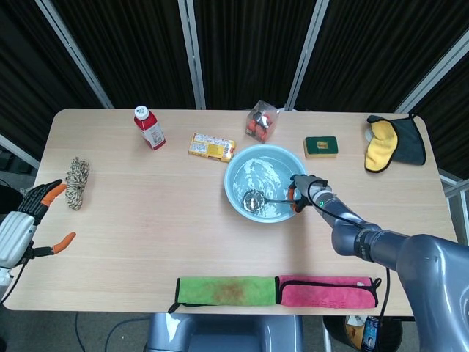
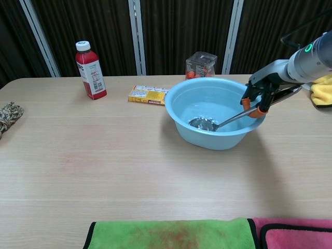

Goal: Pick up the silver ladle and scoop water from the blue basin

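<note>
The blue basin point(image 1: 236, 167) point(image 2: 220, 140) stands right of the table's middle, its water rippled. My right hand point(image 1: 303, 190) point(image 2: 261, 92) grips the handle of the silver ladle point(image 1: 257, 199) point(image 2: 206, 123) at the basin's right rim. The ladle's bowl is dipped low in the water near the basin's bottom, handle slanting up to the hand. My left hand point(image 1: 28, 221) hangs off the table's left edge with fingers apart, holding nothing; the chest view does not show it.
A red bottle point(image 1: 149, 127), a yellow box point(image 1: 212, 147) and a clear snack container point(image 1: 261, 120) stand behind the basin. A green sponge point(image 1: 321, 147) and yellow cloth point(image 1: 382, 144) lie back right, a rope bundle point(image 1: 76, 179) far left, green point(image 1: 223, 290) and pink point(image 1: 326, 290) towels at the front.
</note>
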